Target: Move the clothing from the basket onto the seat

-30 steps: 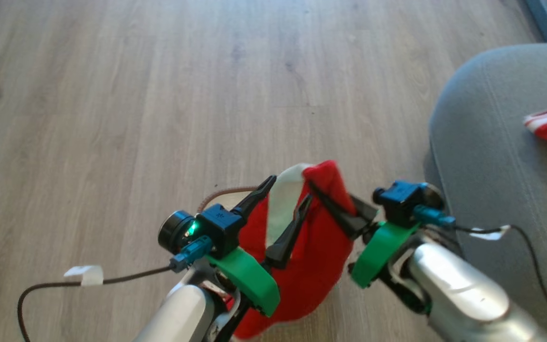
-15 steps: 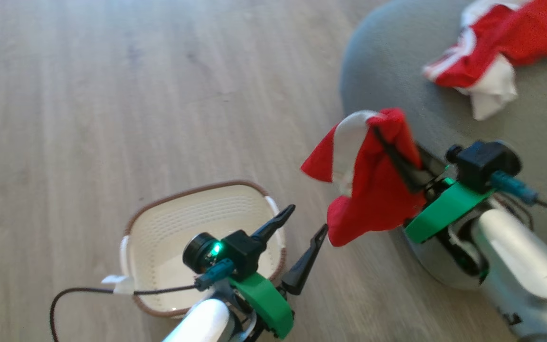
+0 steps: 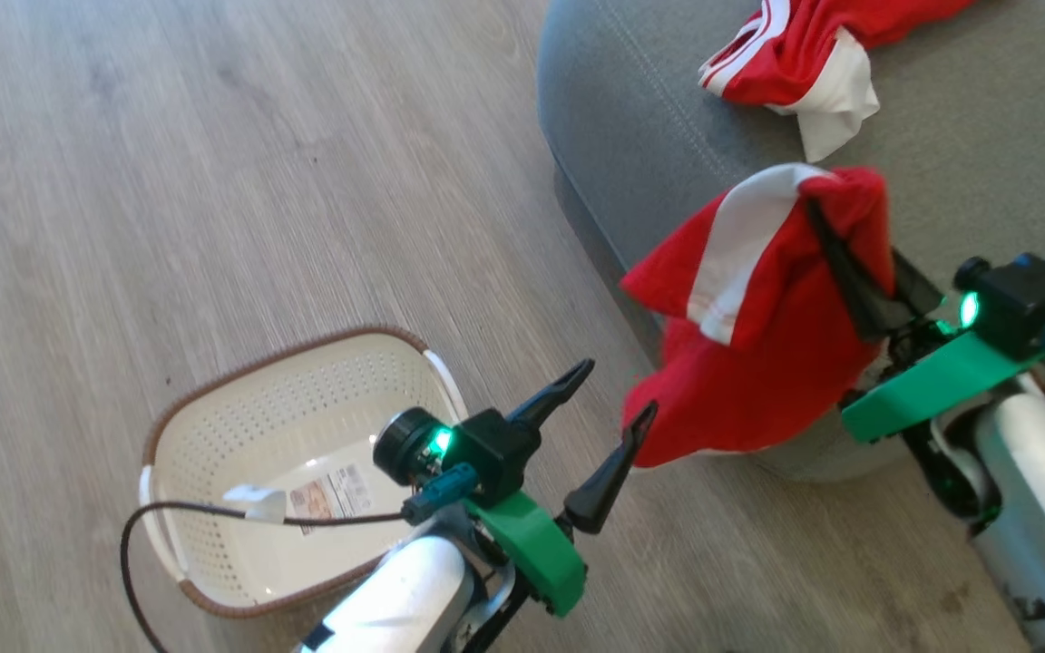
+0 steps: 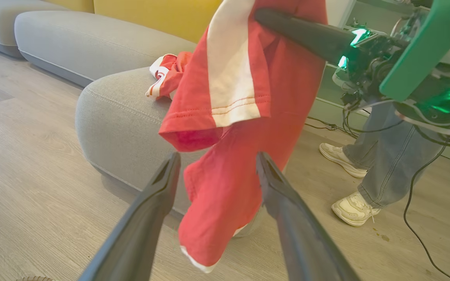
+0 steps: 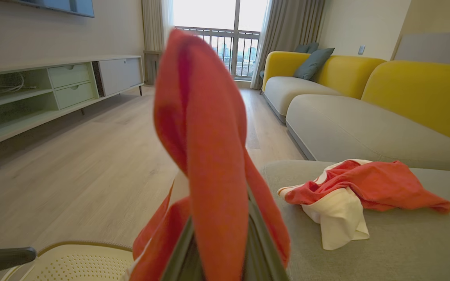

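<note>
My right gripper (image 3: 829,229) is shut on a red garment with a white stripe (image 3: 749,336), one piece of the clothing. It hangs at the near edge of the grey seat (image 3: 631,145), its hem above the floor. A second red-and-white garment (image 3: 799,63) lies crumpled on the seat. The cream basket (image 3: 214,426) stands on the floor at lower left, with a label sticker (image 3: 332,494) on its bare floor. My left gripper (image 3: 617,386) is open beside the basket's right end. In the left wrist view the hanging garment (image 4: 229,97) drapes beyond its fingers (image 4: 158,195).
A person's legs and pale shoes (image 4: 359,168) stand on the floor right of the seat, with cables nearby. A yellow-backed sofa (image 5: 424,89) runs behind the seat. A low cabinet (image 5: 53,89) lines the far wall across the open wooden floor (image 3: 214,181).
My right gripper has carried the red garment from over the basket to the seat's edge. The head view has swung towards the seat. My left gripper stays open and now stands clear of the garment.
</note>
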